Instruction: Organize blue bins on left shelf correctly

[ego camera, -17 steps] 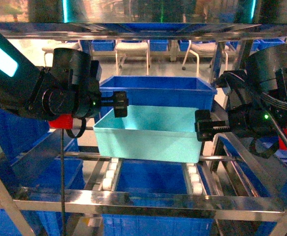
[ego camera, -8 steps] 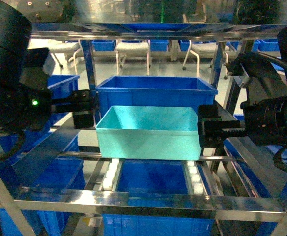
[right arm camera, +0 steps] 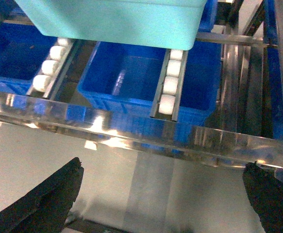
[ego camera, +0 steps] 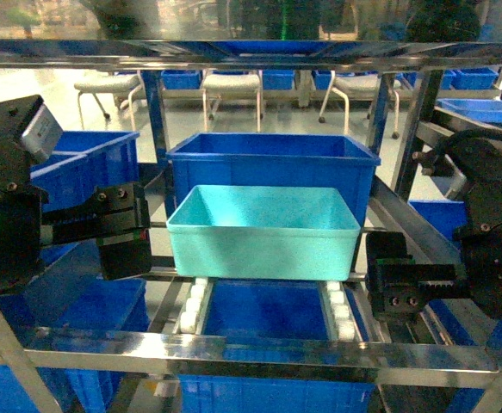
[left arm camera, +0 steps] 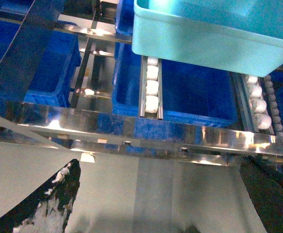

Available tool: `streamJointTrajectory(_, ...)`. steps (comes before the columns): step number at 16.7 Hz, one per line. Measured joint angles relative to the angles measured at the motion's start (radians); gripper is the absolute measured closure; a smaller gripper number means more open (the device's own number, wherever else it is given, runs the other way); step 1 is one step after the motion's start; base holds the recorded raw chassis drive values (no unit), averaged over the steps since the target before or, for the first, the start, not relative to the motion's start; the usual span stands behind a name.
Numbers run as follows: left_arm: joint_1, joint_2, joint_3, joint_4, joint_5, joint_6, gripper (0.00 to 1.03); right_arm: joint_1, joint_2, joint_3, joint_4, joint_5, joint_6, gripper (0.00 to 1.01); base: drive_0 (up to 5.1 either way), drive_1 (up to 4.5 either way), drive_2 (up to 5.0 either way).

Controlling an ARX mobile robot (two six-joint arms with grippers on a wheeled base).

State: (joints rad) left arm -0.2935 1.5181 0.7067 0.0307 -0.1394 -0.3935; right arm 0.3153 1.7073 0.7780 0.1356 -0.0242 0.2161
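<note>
The light turquoise blue bin (ego camera: pixel 263 234) rests on the white roller tracks (ego camera: pixel 190 306) of the left shelf (ego camera: pixel 251 353), just in front of a darker royal-blue bin (ego camera: pixel 272 159). My left gripper (ego camera: pixel 123 231) hangs off the bin's left side, apart from it. My right gripper (ego camera: pixel 410 289) sits lower, off the bin's front right corner. Both are open and hold nothing. In the left wrist view the bin (left arm camera: pixel 214 29) is at the top, beyond the front rail, with the left gripper (left arm camera: pixel 160 194) spread wide. The right wrist view shows the bin (right arm camera: pixel 117 17) and the open right gripper (right arm camera: pixel 163 194) the same way.
A steel front rail (left arm camera: pixel 146 133) crosses in front of both grippers. Dark blue bins (ego camera: pixel 272 314) fill the tier below, and more stand in the left bay (ego camera: pixel 87 163) and at the right (ego camera: pixel 492 107). Slanted steel posts (ego camera: pixel 1 344) frame the bay. White chairs (ego camera: pixel 232 86) stand behind.
Both grippers have let go of the turquoise bin's sides and drawn back toward me and outward. The bin still sits on the rollers.
</note>
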Motion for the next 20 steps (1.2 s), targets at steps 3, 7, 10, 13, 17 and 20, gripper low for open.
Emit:
streamJointTrajectory(3, -0.004, -0.062, -0.013, 0.021, -0.018, -0.016, 0.05, 0.006, -0.076, -0.016, -0.029, -0.021, 0.051, 0.03, 0.0, 0.0, 0.0)
streamJointTrajectory(7, 0.032, 0.009, -0.3, 0.741, -0.106, 0.196, 0.3, 0.0, -0.015, -0.342, 0.77, 0.276, -0.127, 0.31, 0.0, 0.0, 0.0)
streamJointTrajectory(10, 0.093, -0.096, -0.467, 1.1, -0.073, 0.332, 0.57, -0.088, -0.221, -0.468, 1.041, 0.267, -0.189, 0.59, 0.0, 0.0, 0.0)
streamJointTrajectory(13, 0.137, -0.252, -0.544, 1.063, -0.019, 0.373, 0.88, -0.133, -0.363, -0.578, 0.984, 0.206, -0.208, 0.9, 0.0, 0.0, 0.0)
streamJointTrajectory(17, 0.182, -0.41, -0.607, 0.973, 0.025, 0.378, 1.01, -0.181, -0.523, -0.647, 0.919, 0.155, -0.214, 0.99, 0.0, 0.0, 0.0)
streamJointTrajectory(20, 0.206, -0.523, -0.647, 0.883, 0.049, 0.378, 1.01, -0.214, -0.642, -0.701, 0.826, 0.13, -0.214, 0.99, 0.0, 0.0, 0.0)
